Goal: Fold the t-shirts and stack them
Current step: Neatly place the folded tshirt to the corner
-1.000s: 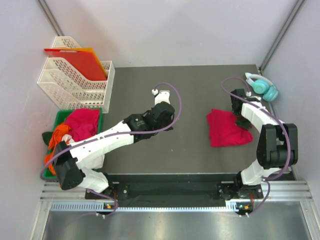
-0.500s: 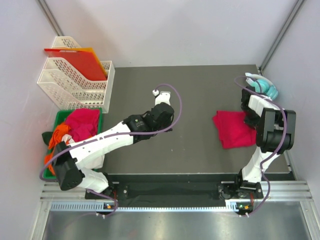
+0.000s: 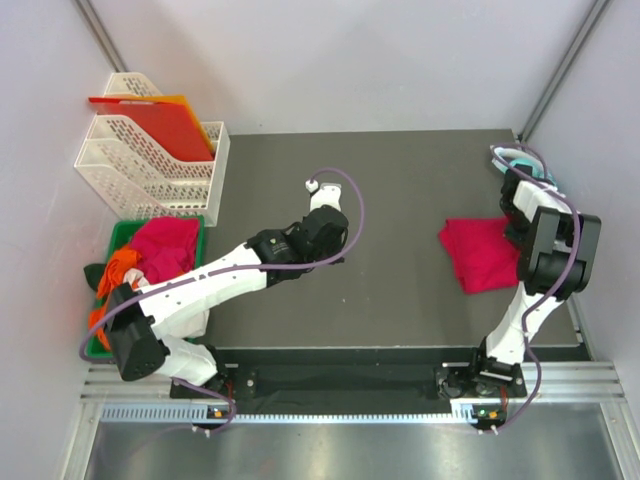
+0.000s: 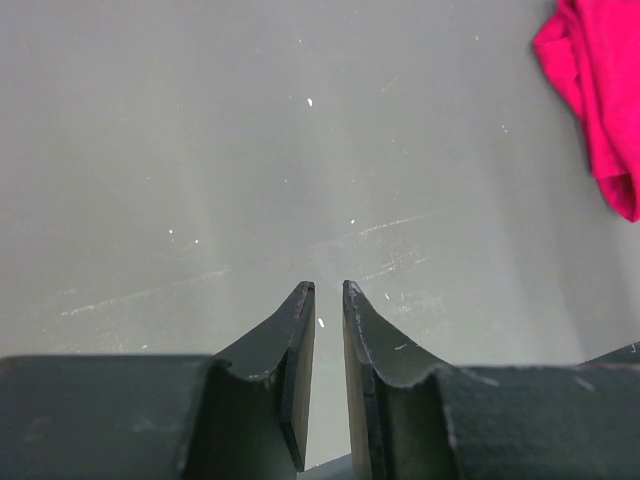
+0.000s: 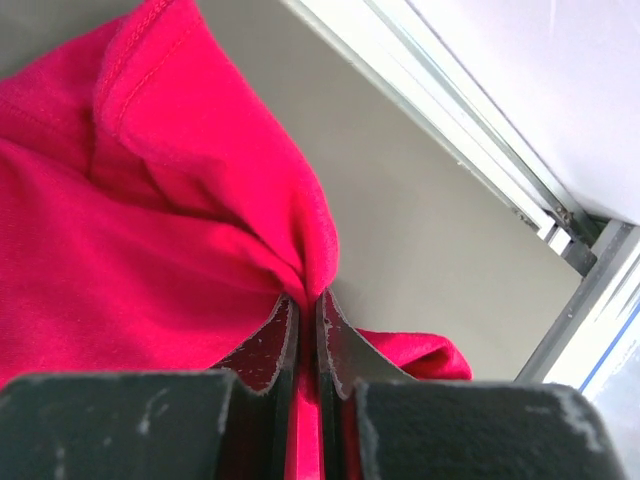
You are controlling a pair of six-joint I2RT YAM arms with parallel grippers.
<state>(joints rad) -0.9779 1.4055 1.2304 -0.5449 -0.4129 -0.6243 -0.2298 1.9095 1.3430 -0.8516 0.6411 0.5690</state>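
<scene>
The crimson t-shirt (image 3: pixel 480 255) lies bunched near the right edge of the counter (image 3: pixel 400 190), with a fold pinched tight in the right gripper (image 5: pixel 305 300). The left gripper (image 4: pixel 327 287) hovers over mid-counter, well apart, jaws narrowly parted, holding nothing.

A crimson t-shirt (image 3: pixel 480 255) lies bunched at the right. A pinkish-red t-shirt (image 3: pixel 165 245) and an orange t-shirt (image 3: pixel 122 268) sit heaped together at the left.

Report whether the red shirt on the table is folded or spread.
Loosely folded: the crimson t-shirt lies as a small creased bundle, with the right gripper shut on its edge.
</scene>
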